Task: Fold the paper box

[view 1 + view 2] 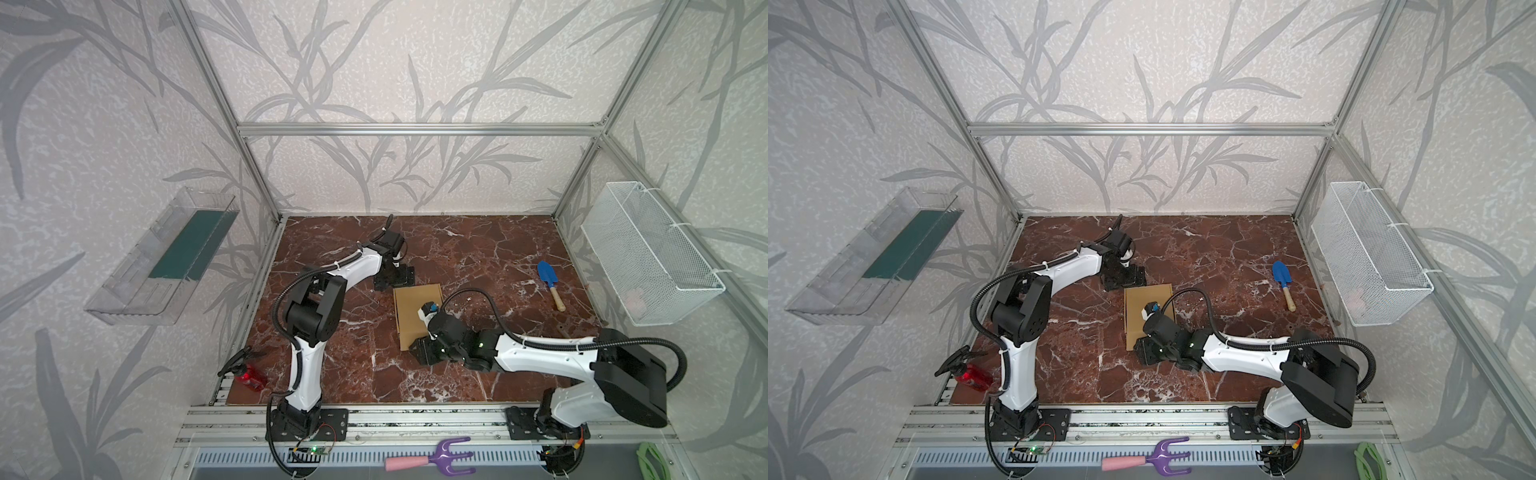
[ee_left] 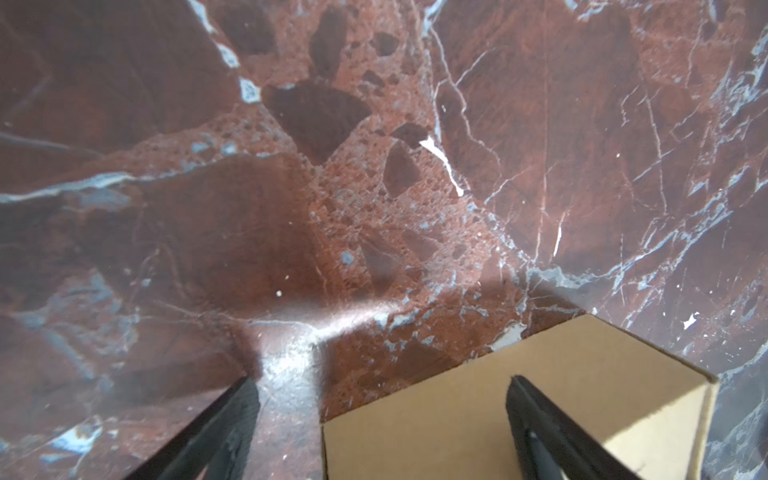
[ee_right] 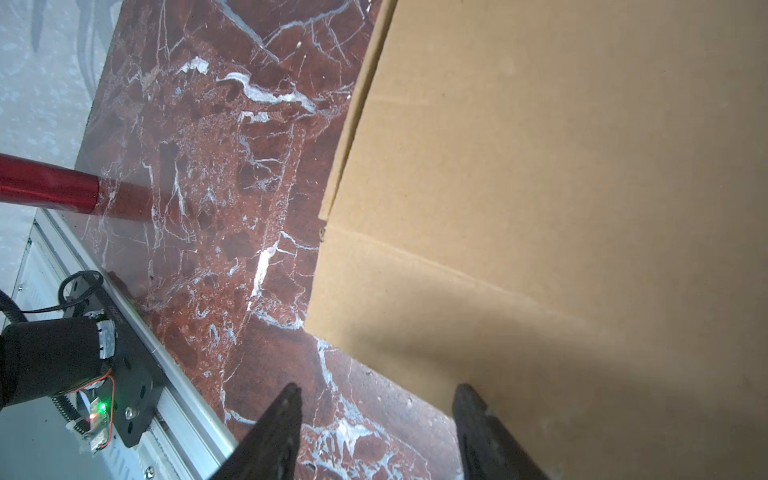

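Top views both show the paper box (image 1: 409, 316) sitting roughly mid-tabletop (image 1: 478, 249). It's plain tan cardboard with no print, and it looks folded into a shallow rectangle with the lid face up. The left tool (image 1: 394, 280) is at the box's far left corner. In the left wrist view its jaws are spread wide, one finger (image 2: 232, 415) over bare marble and the other above the box top with nothing pinched, though I can't tell if it actually touches. That view also shows a crisp box corner and a lit side wall. The right tool (image 3: 376, 390) is at the near edge, jaws apart too, one side over marble and one over cardboard. The right wrist view shows a crease line across the panel and a small notch at its edge. As for containers, a clear plastic bin (image 1: 124, 291) hangs on the left wall with a dark green slab (image 1: 193, 245) lying in it. A white wire basket (image 1: 623, 232) hangs on the right wall with a pale pinkish lump (image 1: 636, 300) at the bottom, no idea what it is. In both top views the right arm's wrist hides the box's near right part. A green thing (image 1: 654, 461) at the bottom right is cut off by the frame.
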